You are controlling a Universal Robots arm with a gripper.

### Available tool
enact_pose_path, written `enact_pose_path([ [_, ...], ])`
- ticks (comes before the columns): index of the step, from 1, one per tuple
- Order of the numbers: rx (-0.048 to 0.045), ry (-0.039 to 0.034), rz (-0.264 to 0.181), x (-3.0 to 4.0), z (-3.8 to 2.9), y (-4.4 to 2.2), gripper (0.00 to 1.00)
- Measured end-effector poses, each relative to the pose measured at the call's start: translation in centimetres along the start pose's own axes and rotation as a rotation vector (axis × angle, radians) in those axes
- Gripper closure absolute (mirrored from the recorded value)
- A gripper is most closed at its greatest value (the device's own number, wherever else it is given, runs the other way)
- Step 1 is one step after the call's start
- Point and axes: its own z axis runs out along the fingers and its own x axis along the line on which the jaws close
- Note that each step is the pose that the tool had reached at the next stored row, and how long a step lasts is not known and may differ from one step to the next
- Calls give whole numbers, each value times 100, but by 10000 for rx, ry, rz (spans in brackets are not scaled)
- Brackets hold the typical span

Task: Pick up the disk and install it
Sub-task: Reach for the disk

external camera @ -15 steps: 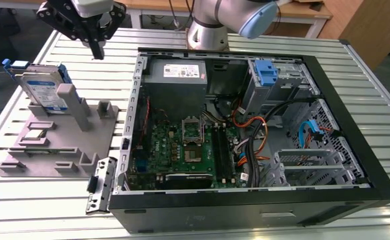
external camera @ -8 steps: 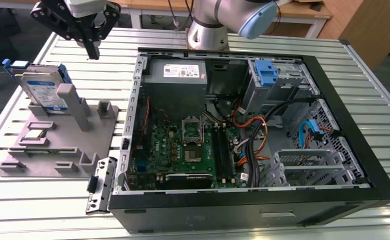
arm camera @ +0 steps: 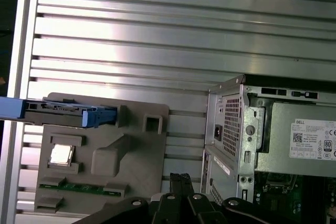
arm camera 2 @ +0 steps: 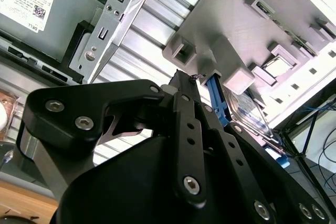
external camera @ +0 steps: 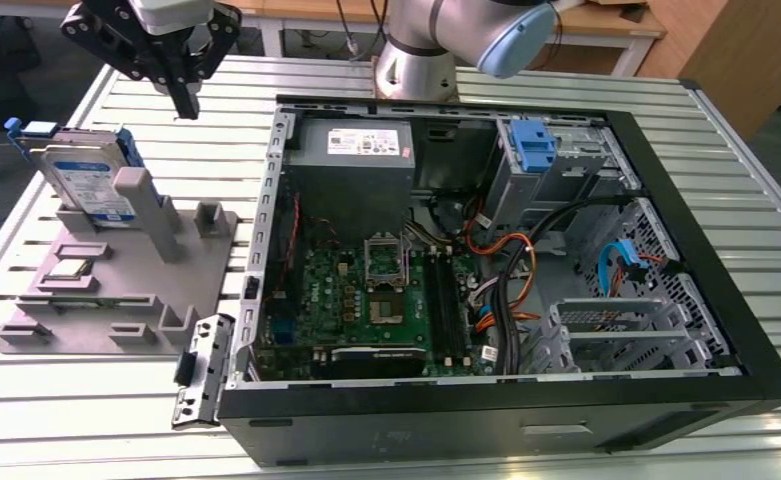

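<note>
In the exterior view my hand hangs above the bench, outside the computer case near its back corner on the exterior view's left. The two fingers are pressed together with nothing between them. The disk stands on edge in a grey fixture plate beside that same case wall, clear of the hand.

In the second wrist view the closed hand points past the plate's edge. The disk is on the side away from the case.

In the first wrist view the disk shows edge-on at the plate's upper-left corner, jutting out past the left edge. Bare bench slats separate the plate from the case.
</note>
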Motion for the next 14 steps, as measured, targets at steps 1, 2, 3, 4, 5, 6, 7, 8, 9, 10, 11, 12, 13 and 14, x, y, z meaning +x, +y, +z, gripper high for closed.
enact_pose_path([
  [1, -1, 0, -3, 3, 0, 0, 90],
  [2, 0, 1, -5, 9, 0, 0, 90],
  [3, 0, 1, -7, 15, 0, 1, 90],
  [4, 0, 2, -9, 22, -1, 2, 90],
  [5, 0, 1, -12, 31, -1, 2, 90],
  [6, 0, 2, -14, 43, -1, 3, 90],
  [7, 0, 2, -17, 58, -1, 4, 90],
  [8, -1, 1, -19, 75, 0, 5, 90],
  [9, -1, 2, -21, 94, 0, 6, 90],
  [10, -1, 2, -25, 114, 0, 7, 90],
  [11, -1, 1, -27, 134, 1, 8, 90],
  [12, -1, 1, -29, 154, 2, 10, 90],
  [13, -1, 2, -31, 177, 3, 11, 90],
  [14, -1, 2, -34, 203, 4, 13, 90],
])
